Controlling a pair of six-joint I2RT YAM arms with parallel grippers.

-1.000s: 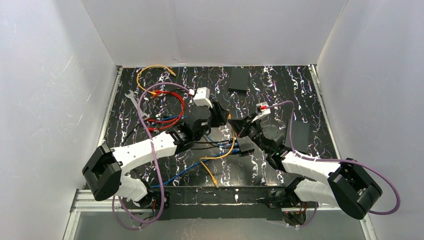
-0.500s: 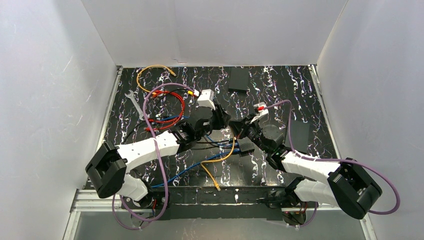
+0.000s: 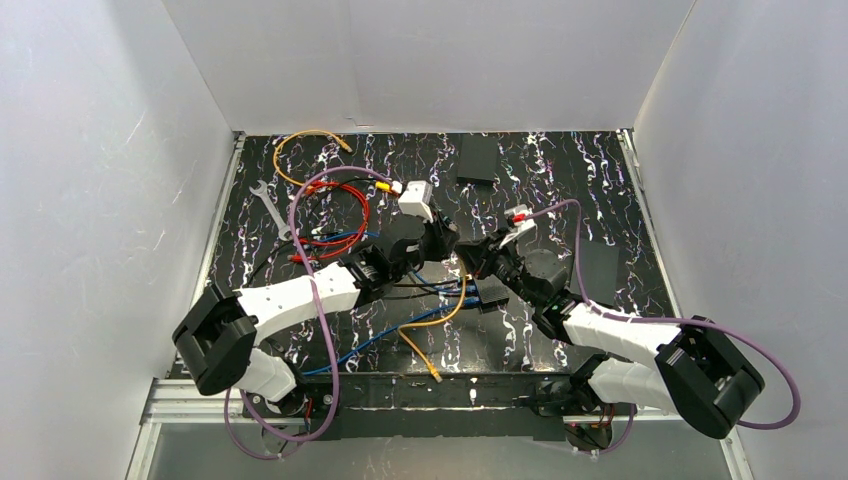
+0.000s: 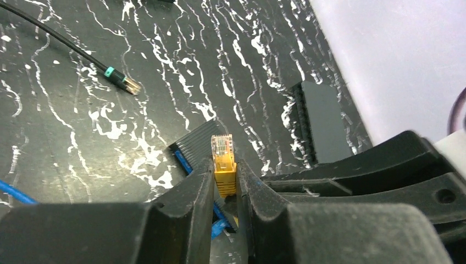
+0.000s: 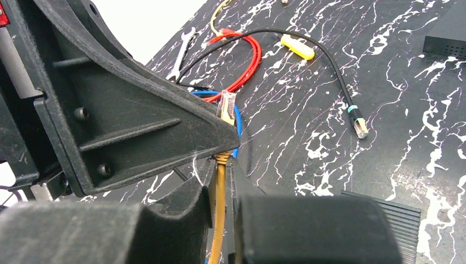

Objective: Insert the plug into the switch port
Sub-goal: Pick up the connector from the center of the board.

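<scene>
1. We judge this a regrasp: our left gripper (image 4: 223, 169) pinches the yellow plug (image 4: 221, 146) just beside the switch (image 3: 492, 293), and our right gripper (image 5: 220, 171) clamps its cable (image 5: 218, 225).
2. Next we must aim the plug at a switch port; the ports are hidden.
3. A black marbled table (image 3: 560, 170) lies under the switch, with white walls (image 3: 430, 60) around it.

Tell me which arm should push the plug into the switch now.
Left. The left gripper clamps the yellow plug itself, tip free but facing away from the switch; the right gripper pinches only the cable behind it.
</scene>
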